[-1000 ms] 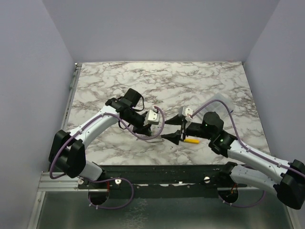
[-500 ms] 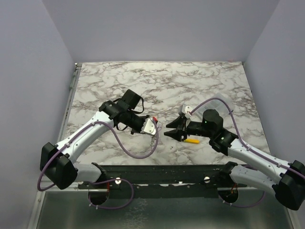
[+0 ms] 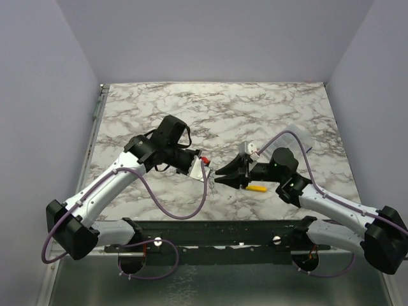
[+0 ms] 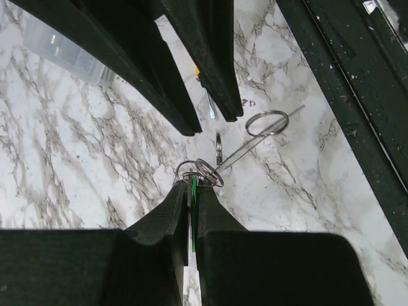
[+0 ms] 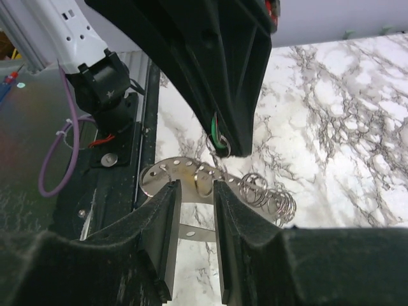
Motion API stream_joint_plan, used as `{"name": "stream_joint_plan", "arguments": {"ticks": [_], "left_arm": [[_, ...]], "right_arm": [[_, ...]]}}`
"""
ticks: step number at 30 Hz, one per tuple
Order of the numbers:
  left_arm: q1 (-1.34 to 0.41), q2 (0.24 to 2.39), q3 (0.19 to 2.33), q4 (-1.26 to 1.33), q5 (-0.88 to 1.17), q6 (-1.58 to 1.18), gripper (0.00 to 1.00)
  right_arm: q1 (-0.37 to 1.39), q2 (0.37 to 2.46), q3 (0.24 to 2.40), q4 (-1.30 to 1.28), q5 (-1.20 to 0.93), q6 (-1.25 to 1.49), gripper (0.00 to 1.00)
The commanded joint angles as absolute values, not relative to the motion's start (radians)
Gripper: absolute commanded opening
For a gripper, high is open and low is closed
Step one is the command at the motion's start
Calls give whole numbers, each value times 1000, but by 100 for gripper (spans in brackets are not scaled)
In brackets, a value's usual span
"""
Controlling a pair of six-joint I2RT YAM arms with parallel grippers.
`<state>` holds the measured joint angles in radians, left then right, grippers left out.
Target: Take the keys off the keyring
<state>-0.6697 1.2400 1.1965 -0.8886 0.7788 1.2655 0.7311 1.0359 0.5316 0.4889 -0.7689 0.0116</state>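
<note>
My left gripper (image 4: 192, 185) is shut on the small green-headed key (image 4: 193, 199) and holds it above the table. Thin wire rings (image 4: 199, 171) join the key to the keyring (image 5: 162, 175), a silvery perforated oblong plate that hangs below. Several more rings (image 5: 273, 196) are bunched on it. My right gripper (image 5: 196, 186) is partly closed, its jaws on either side of one ring (image 5: 203, 182) at the plate's edge. In the top view both grippers (image 3: 205, 169) (image 3: 220, 176) meet tip to tip at the table's front middle. Other keys are not distinct.
A yellow-handled screwdriver (image 3: 257, 189) lies on the marble under my right wrist. A clear plastic box (image 4: 64, 51) stands behind it. The table's black front rail (image 4: 344, 83) runs close by, below the hanging keyring.
My left arm has swung and turned its wrist, with the key and keyring still hanging from it. My right gripper has moved left up to the keyring.
</note>
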Motion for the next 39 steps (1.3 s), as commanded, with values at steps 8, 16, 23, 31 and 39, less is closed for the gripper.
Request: {"name": "stream_joint_plan", "arguments": {"ticks": [8, 16, 23, 31, 39], "left_arm": [[-682, 1171, 1221, -819, 799, 1298, 0], [-699, 1148, 1209, -819, 802, 1339, 0], [-711, 1142, 1203, -819, 806, 1383, 0], [-721, 1142, 1211, -818, 801, 1390, 0], [-729, 1140, 1215, -797, 803, 1381, 0]], "right_arm": [[728, 1011, 437, 693, -712, 25, 35], [728, 939, 451, 612, -686, 10, 40], [729, 927, 458, 574, -645, -34, 40], [728, 971, 458, 651, -687, -4, 37], [729, 1088, 451, 814, -705, 88, 34]]}}
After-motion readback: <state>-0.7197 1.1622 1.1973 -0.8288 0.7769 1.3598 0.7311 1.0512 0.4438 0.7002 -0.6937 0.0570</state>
